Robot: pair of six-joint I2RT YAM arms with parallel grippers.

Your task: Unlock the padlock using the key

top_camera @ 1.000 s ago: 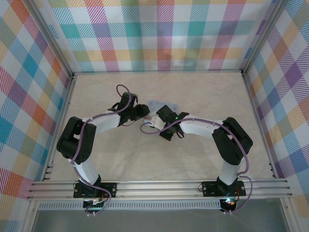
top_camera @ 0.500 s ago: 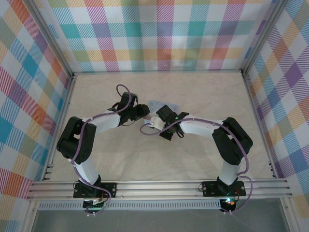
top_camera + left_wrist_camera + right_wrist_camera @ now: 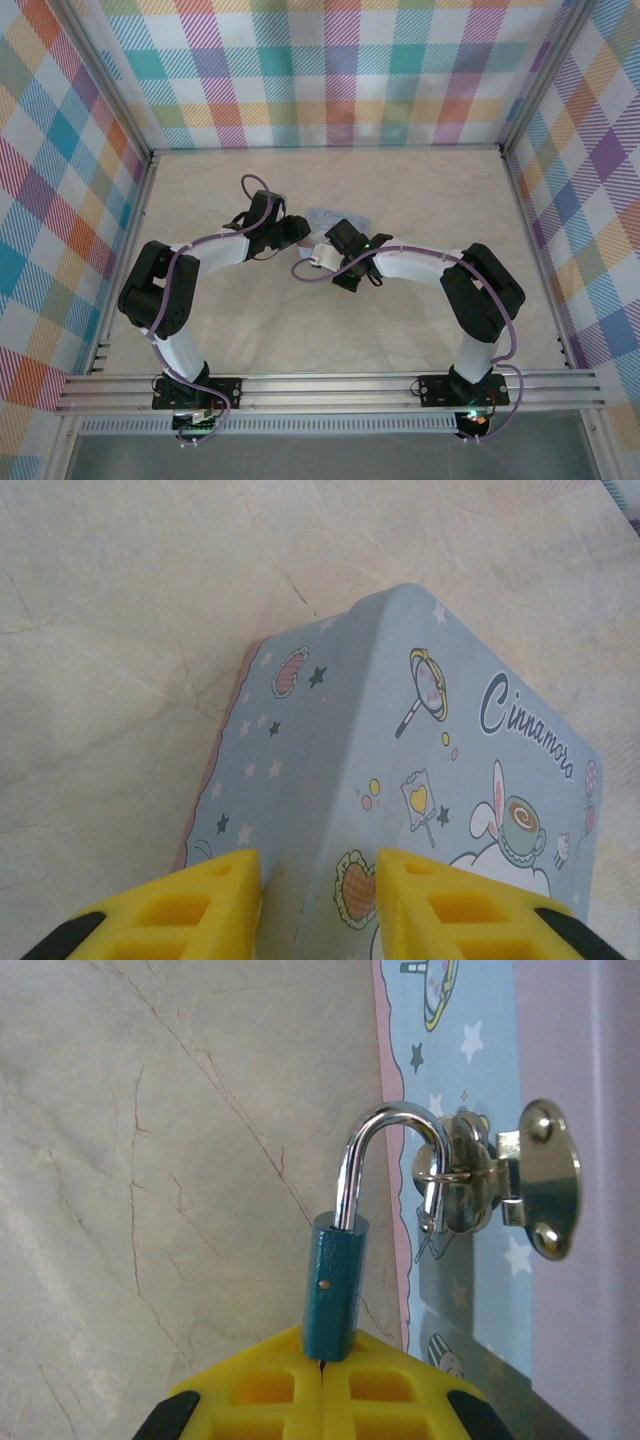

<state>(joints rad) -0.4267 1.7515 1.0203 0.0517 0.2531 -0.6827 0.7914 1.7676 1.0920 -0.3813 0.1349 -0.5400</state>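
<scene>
Counted: two arms, two grippers, one tin, one padlock, one hasp. The pale blue tin [image 3: 400,750] is seen lying on the marbled table [image 3: 420,190], just beyond mid-table, where both arms meet. The left gripper [image 3: 318,870] is set at a narrow gap astride the tin's near corner edge, one yellow finger pressed to each face, so the tin is held. The right gripper [image 3: 322,1360] is closed fully, with the lower end of the teal padlock [image 3: 330,1280] just beyond its fingertips. The silver shackle [image 3: 390,1120] is seen rising from the body and arching over to the hasp [image 3: 535,1180] on the tin's side; one leg is seated in the body, while the other is seen outside it, at the hasp's loop. The table is bounded by plaid walls [image 3: 340,70] on the far, left and right sides and by an aluminium rail [image 3: 330,390] at the near edge. Bare surface is noted beyond the tin and to both sides of the arms.
</scene>
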